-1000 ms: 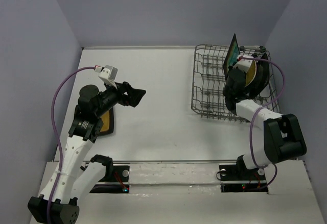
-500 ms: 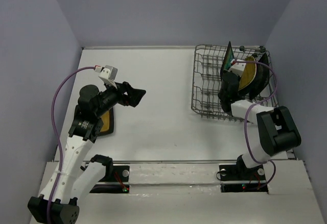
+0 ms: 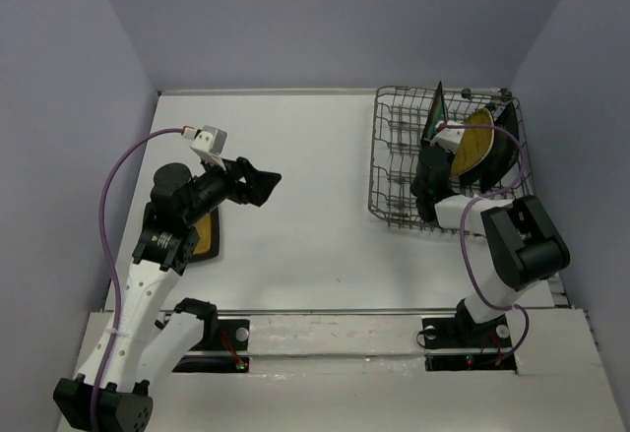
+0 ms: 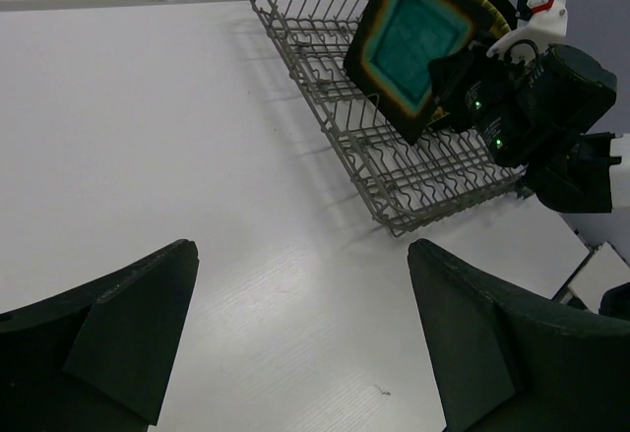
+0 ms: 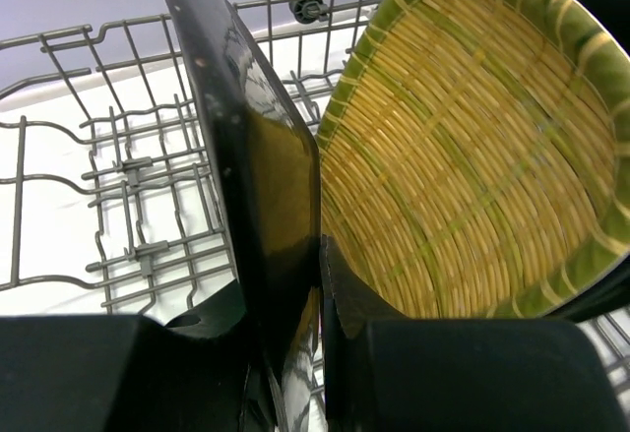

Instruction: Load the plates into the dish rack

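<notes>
Shifted leftward in the dish rack (image 3: 394, 171), right tool (image 5: 285, 299) clamps teal-centred plate (image 4: 409, 43) edgewise (left tool (image 4: 300, 334) gapes empty).

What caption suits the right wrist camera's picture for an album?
Right gripper clamps a dark-rimmed plate on edge at the dish rack, beside the yellow ribbed plate.

The worktop (image 3: 295, 156) lies open between the left gripper (image 3: 258, 184), its jaws wide apart, and the dish rack (image 3: 394, 171). The rack's left third holds only low upright tines and is free from above. The rest is crowded. The teal-centred plate (image 4: 409, 43) stands on edge in the right gripper's (image 5: 295, 284) jaws, the yellow ribbed plate (image 5: 472, 156) leans just right of it with a slim wedge of room between, and a dark plate (image 3: 504, 147) fills the far right. The right arm (image 3: 463, 211) bars the rack's near right side.
</notes>
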You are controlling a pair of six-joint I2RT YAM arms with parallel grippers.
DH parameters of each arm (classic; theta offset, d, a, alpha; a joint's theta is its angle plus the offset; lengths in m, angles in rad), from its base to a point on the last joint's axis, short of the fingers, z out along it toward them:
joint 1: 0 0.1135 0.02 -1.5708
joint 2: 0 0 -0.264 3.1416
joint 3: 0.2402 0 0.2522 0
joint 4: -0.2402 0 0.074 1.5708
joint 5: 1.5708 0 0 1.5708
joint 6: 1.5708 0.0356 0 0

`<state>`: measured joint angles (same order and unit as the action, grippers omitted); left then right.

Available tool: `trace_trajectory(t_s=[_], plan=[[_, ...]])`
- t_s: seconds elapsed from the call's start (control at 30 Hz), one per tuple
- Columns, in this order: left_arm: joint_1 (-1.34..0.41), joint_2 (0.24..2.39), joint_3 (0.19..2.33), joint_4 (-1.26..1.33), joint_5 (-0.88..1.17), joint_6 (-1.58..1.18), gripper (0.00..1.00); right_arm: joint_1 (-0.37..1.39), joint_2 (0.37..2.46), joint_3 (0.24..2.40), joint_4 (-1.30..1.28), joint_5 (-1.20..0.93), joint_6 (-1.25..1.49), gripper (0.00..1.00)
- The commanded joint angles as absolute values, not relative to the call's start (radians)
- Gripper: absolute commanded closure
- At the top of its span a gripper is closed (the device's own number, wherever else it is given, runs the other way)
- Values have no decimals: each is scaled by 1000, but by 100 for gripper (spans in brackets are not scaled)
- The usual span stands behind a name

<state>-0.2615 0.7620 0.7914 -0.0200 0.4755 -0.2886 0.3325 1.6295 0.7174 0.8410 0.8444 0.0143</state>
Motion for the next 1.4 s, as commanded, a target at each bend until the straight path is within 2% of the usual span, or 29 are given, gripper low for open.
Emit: trace_trajectory(t_s=[0.0,0.1,0.17,0.43,0.63,0.77,0.97,1.13,1.23,1.27,1.37], plan=[[-267,756,787,9,479,-281,1,382,1606,706,1126,965,29,93],[-265,755,785,11,472,-284,1,393,1589,671,1106,992,61,90],[-265,756,784,11,460,-288,1,393,1565,657,1039,996,119,75],[-262,758,779,11,439,-296,1,393,1473,638,838,963,236,41],[-250,756,776,11,425,-298,1,393,1378,686,635,914,291,23],[-249,756,776,2,356,-311,1,393,1286,741,487,830,308,14],[-232,782,782,-25,324,-321,1,393,1174,850,241,651,322,12],[-210,787,781,-25,308,-327,1,402,1097,867,160,474,392,12],[-203,779,779,-25,272,-333,1,422,1077,867,141,306,484,16],[-195,776,779,-28,232,-336,1,436,1095,867,144,264,530,20],[-170,746,782,-40,137,-344,1,552,1199,899,172,167,578,23]])
